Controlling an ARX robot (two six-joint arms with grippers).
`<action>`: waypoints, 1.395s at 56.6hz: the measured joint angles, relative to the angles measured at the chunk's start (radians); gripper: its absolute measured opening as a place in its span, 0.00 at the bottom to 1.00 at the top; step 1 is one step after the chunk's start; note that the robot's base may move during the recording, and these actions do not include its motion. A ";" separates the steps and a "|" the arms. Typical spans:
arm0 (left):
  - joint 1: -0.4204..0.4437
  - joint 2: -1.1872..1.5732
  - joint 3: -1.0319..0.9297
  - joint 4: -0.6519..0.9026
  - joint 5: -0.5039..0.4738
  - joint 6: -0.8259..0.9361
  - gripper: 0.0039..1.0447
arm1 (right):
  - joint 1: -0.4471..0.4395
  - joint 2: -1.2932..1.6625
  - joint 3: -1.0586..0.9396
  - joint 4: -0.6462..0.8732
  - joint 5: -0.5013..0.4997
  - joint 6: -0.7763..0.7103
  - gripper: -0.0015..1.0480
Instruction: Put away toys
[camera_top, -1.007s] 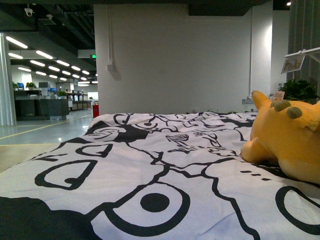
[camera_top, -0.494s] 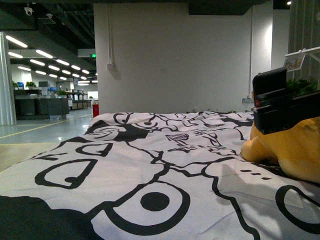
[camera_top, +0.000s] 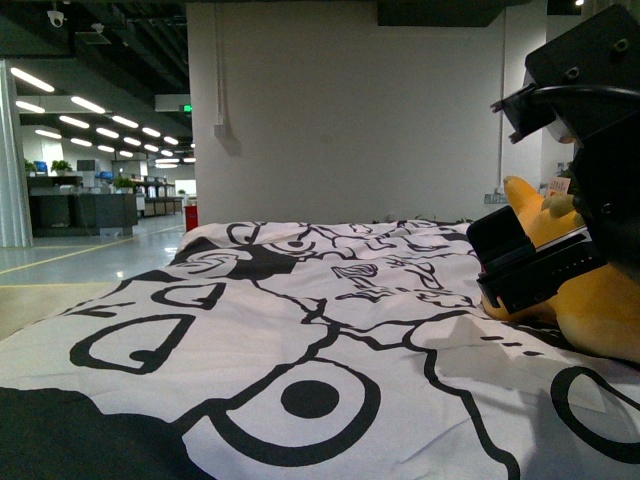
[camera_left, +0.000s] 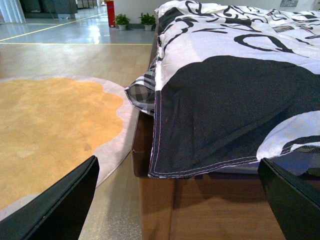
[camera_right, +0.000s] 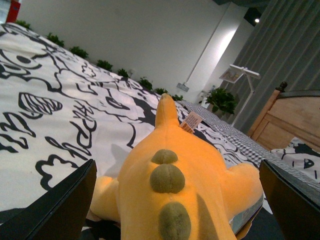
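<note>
Plush toy (camera_right: 180, 185): orange-yellow, green bumps on back, lies on printed duvet (camera_top: 300, 330) at right side of bed. Right pincer (camera_right: 177, 212) spread wide, one finger each side of toy, nothing gripped; contact unclear. Left pincer (camera_left: 177, 200) also released, low beside bed edge. Risk: if fingers close too high, soft round body squeezes out; too low, duvet gets pinched.

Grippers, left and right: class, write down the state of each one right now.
Left gripper: open, holding nothing.
Right gripper: open, at the plush toy, not gripping it.
</note>
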 joint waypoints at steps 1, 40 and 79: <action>0.000 0.000 0.000 0.000 0.000 0.000 0.94 | 0.000 0.000 0.003 -0.013 0.001 -0.004 0.94; 0.000 0.000 0.000 0.000 0.000 0.000 0.94 | -0.065 0.000 0.197 -0.586 0.072 0.155 0.94; 0.000 0.000 0.000 0.000 0.000 0.000 0.94 | -0.110 0.009 0.243 -0.734 0.059 0.211 0.52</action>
